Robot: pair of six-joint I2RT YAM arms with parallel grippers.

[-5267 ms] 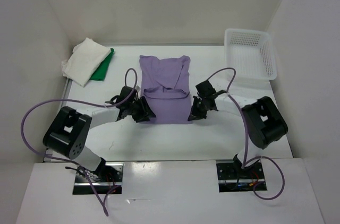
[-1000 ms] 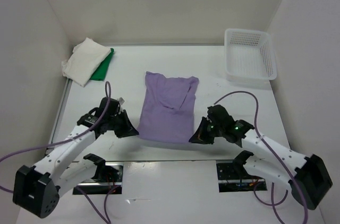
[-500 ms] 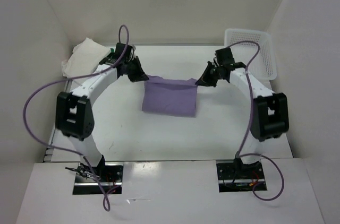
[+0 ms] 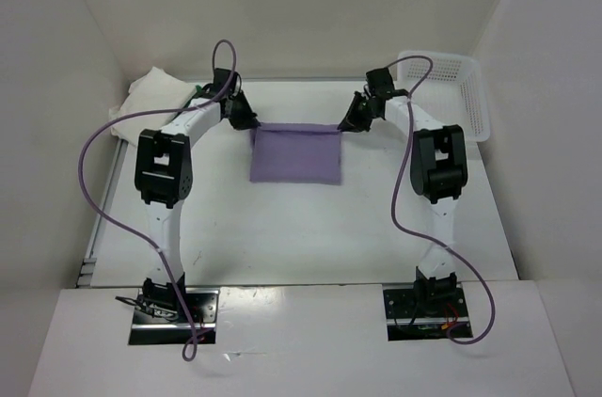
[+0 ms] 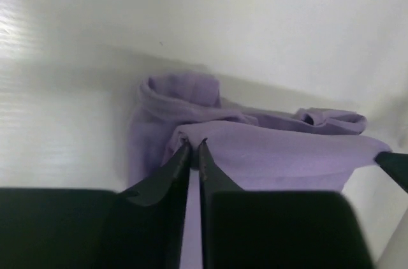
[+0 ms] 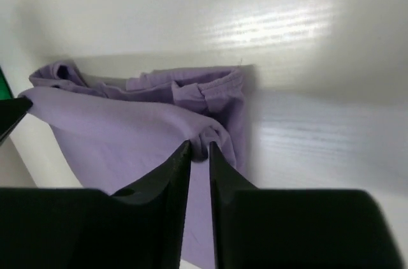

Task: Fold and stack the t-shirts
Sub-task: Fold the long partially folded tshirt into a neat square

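Observation:
The light purple t-shirt point(image 4: 295, 154) lies folded in half at the back middle of the table. My left gripper point(image 4: 251, 123) is shut on its far left corner point(image 5: 191, 134). My right gripper point(image 4: 342, 126) is shut on its far right corner point(image 6: 207, 135). Both hold the folded edge stretched between them, low over the table. The white-cream t-shirt point(image 4: 141, 98) lies at the back left, mostly behind my left arm. Only a sliver of the bright green t-shirt point(image 4: 196, 89) shows beside it.
The white plastic lattice basket point(image 4: 458, 87) stands at the back right, behind my right arm. White walls close in the table on three sides. Purple cables loop from both arms.
Both grippers have carried the shirt's near edge from the front of the table to the back, folding it in half. In the last half second they moved a little farther back and lower.

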